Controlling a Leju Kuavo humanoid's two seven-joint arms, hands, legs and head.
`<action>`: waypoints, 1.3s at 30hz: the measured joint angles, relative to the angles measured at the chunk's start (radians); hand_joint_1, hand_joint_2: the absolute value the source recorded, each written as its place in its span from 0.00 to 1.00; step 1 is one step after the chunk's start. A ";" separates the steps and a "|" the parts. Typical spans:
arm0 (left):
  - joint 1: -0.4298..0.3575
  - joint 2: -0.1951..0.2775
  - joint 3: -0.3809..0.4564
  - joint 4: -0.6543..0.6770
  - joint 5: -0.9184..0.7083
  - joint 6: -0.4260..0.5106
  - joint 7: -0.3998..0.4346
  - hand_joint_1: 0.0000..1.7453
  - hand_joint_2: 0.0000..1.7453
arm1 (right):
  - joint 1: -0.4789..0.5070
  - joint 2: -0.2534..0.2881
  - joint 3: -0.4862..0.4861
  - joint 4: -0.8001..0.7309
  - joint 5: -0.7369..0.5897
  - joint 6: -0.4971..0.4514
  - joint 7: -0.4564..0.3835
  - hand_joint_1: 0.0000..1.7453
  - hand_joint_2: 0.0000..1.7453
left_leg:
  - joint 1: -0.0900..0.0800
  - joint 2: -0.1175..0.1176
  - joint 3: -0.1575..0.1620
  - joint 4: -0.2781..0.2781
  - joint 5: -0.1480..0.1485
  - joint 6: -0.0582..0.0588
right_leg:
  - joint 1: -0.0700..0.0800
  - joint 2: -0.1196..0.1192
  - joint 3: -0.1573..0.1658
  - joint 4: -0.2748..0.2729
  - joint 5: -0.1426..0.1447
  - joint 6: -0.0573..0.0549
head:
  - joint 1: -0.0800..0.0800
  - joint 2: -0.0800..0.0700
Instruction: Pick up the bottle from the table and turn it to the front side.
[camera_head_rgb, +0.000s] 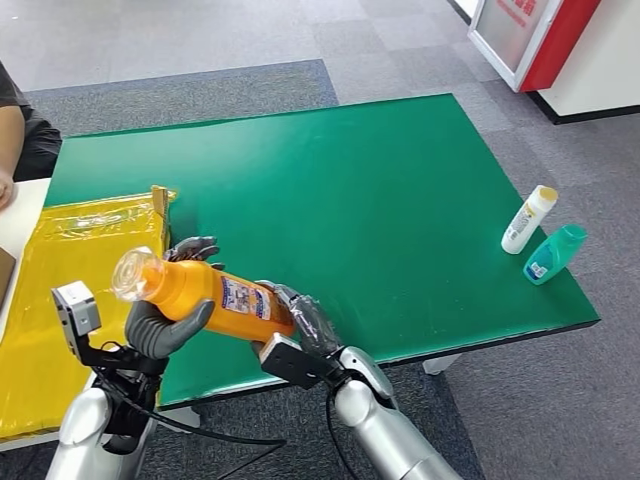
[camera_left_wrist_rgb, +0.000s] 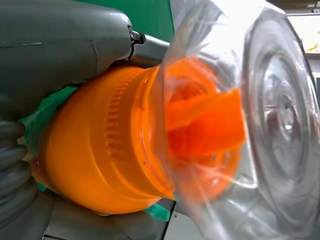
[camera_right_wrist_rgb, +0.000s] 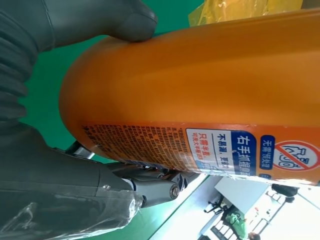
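Aloft above the near edge of the green bench (camera_head_rgb: 392, 200), an orange bottle (camera_head_rgb: 211, 296) lies on its side between both of the robot's hands. The left hand (camera_head_rgb: 162, 325) has its fingers (camera_head_rgb: 192, 247) wrapped around the neck end, just behind the clear cap (camera_head_rgb: 134, 272); the right hand (camera_head_rgb: 306, 322) cups the base, thumb over the top and dark fingers beneath. Neither hand is free.

The risk, judging from this hold, lies in the turn itself: the plastic body looks smooth and glossy, and if one hand loosens to let it rotate while the other fails to bear the weight, the bottle could slip and drop onto the bench edge or the floor. A twist against two firm holds could instead squeeze the bottle or strain the cap.

By count: one orange bottle, held; two smaller bottles standing at the far right of the bench, one white (camera_head_rgb: 529, 219) and one teal (camera_head_rgb: 555, 253); one yellow sheet (camera_head_rgb: 45, 290) at the left.
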 joint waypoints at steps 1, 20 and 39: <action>0.000 0.000 -0.002 0.000 -0.003 0.001 0.000 1.00 1.00 | 0.002 0.000 0.000 -0.002 0.000 0.000 0.001 1.00 1.00 | 0.000 0.000 0.000 0.000 0.000 0.000 | 0.000 0.000 0.000 0.000 0.000 0.000 | 0.000 0.000; -0.046 0.091 -0.025 -0.054 -0.066 0.008 0.019 1.00 1.00 | 0.047 -0.003 -0.023 -0.074 -0.059 0.015 -0.007 0.00 1.00 | 0.000 0.000 0.000 0.000 0.001 -0.001 | 0.000 0.000 0.000 0.000 0.000 0.000 | 0.000 0.000; -0.606 0.567 -0.348 -0.037 -0.536 -0.194 0.410 1.00 1.00 | 0.088 -0.010 -0.155 -0.183 -0.135 0.056 -0.027 0.00 1.00 | 0.001 0.002 -0.002 0.000 0.005 -0.002 | 0.001 0.001 -0.004 0.001 0.004 -0.004 | 0.000 0.000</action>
